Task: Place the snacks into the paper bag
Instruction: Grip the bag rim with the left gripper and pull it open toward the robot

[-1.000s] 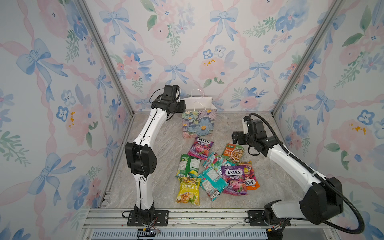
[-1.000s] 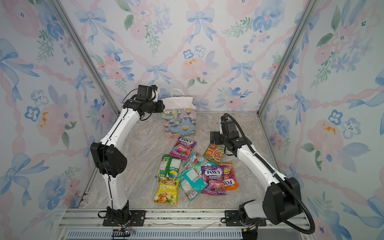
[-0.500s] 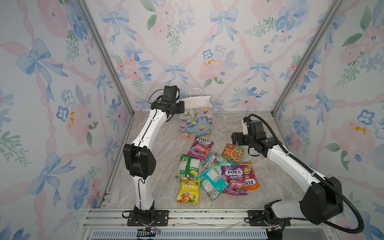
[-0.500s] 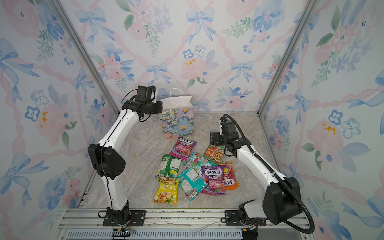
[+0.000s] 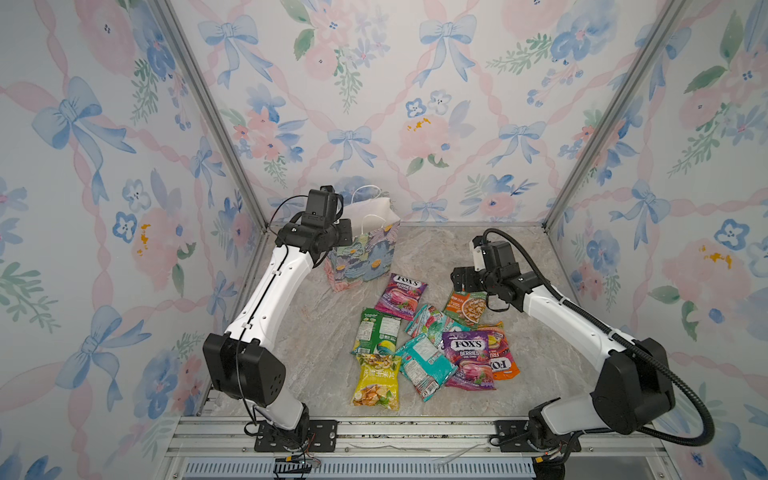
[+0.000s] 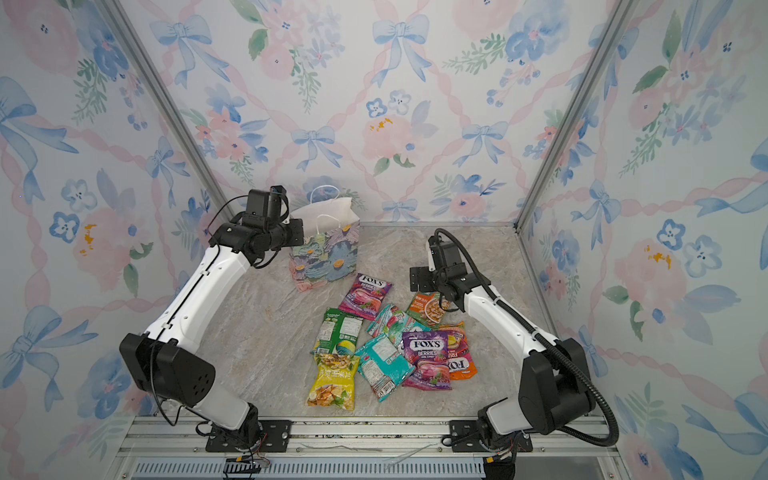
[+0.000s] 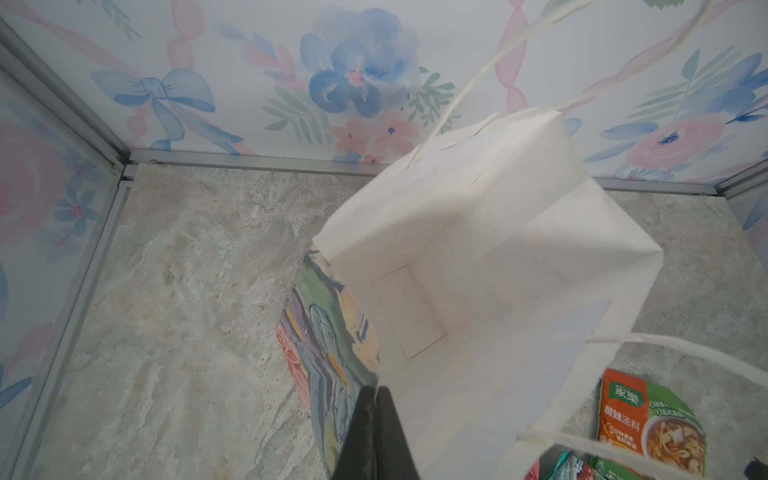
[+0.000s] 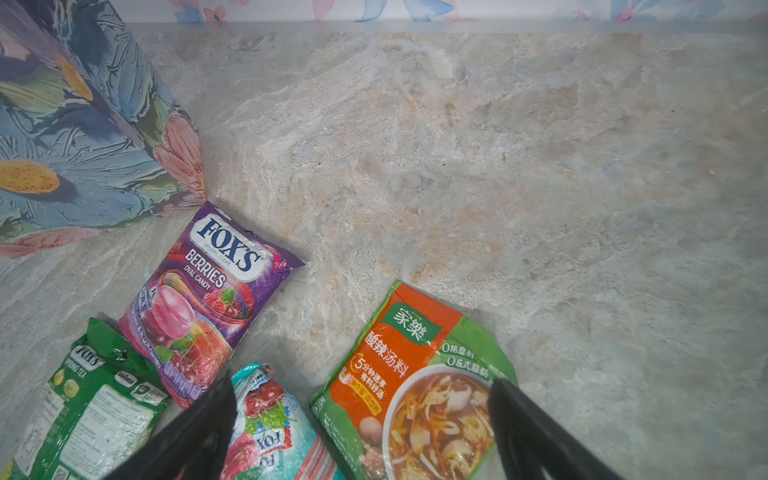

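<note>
Left pincer [image 7: 376,401]: closed on the near rim corner of the paper bag [image 7: 457,249], we judge; the bag's mouth gapes just beyond it.
Right pincer [image 8: 361,386]: wide, empty, hovering over the orange-green packet [image 8: 419,332].
Snacks [image 5: 428,328]: flat on the counter [image 8: 498,166], beneath and beside the right pincer, some overlapping.
Handling: we expect light, limp, slippery foil, so pinch an edge seam. The bag is thin and tips easily.
Room: bare counter lies beyond the right pincer; floral walls [image 5: 415,104] close in.

The purple packet [image 8: 208,291] reads "FOX'S BERRIES OVAL CANDY"; the green packet [image 8: 89,399] "FOX'S SPRING TEA"; the orange-green packet [image 8: 415,386] "家樂 酸辣汤料"; the teal packet [image 8: 274,436] "FOX'S", upside down; a second purple packet [image 5: 467,357] "FOX'S BERRIES"
</note>
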Robot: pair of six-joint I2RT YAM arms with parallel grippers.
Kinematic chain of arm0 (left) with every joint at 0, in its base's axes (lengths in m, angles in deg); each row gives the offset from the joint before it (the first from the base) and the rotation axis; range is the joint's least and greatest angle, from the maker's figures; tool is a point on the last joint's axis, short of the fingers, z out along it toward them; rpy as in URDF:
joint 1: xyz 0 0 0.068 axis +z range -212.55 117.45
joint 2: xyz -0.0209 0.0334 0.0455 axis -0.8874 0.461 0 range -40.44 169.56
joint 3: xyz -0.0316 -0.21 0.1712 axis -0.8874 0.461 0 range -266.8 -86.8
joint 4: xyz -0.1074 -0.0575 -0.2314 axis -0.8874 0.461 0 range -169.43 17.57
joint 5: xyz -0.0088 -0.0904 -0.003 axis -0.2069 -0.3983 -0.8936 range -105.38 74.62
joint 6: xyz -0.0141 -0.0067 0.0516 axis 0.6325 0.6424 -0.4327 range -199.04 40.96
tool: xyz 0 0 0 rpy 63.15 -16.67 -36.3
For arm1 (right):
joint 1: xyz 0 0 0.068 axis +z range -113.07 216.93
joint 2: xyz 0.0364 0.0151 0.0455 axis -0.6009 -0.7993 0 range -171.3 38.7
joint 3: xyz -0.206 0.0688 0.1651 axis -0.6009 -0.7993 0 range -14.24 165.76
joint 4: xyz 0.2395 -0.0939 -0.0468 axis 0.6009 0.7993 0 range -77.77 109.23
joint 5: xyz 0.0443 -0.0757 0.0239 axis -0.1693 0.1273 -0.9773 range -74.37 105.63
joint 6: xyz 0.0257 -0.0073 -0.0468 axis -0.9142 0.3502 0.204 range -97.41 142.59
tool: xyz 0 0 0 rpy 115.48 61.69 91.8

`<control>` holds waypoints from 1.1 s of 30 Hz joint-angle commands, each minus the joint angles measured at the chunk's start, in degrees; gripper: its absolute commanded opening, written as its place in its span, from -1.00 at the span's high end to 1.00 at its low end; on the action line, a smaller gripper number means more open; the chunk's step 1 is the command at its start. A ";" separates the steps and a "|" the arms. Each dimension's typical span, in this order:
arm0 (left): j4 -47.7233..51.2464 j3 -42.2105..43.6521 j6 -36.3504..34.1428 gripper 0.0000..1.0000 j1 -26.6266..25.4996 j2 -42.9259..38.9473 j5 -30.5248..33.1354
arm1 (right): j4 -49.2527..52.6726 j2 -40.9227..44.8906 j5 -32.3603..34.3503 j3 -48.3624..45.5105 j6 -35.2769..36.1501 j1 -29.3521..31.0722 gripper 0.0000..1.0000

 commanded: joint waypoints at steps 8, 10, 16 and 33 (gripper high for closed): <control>0.73 18.68 4.96 0.94 5.74 -18.91 -3.19 | -1.25 -6.40 -3.38 7.76 -1.44 2.70 -0.93; 0.72 21.20 5.25 0.79 6.49 -21.48 -5.15 | -1.16 -7.72 -3.87 9.28 -1.57 3.11 -0.93; 0.78 23.54 4.95 -0.54 9.63 -26.55 -5.66 | -1.34 -10.21 -5.79 12.63 -2.69 4.13 -0.93; 2.61 5.05 -15.48 -0.56 13.40 -10.24 -15.32 | -2.18 -7.02 -6.79 11.19 -3.84 4.23 -0.93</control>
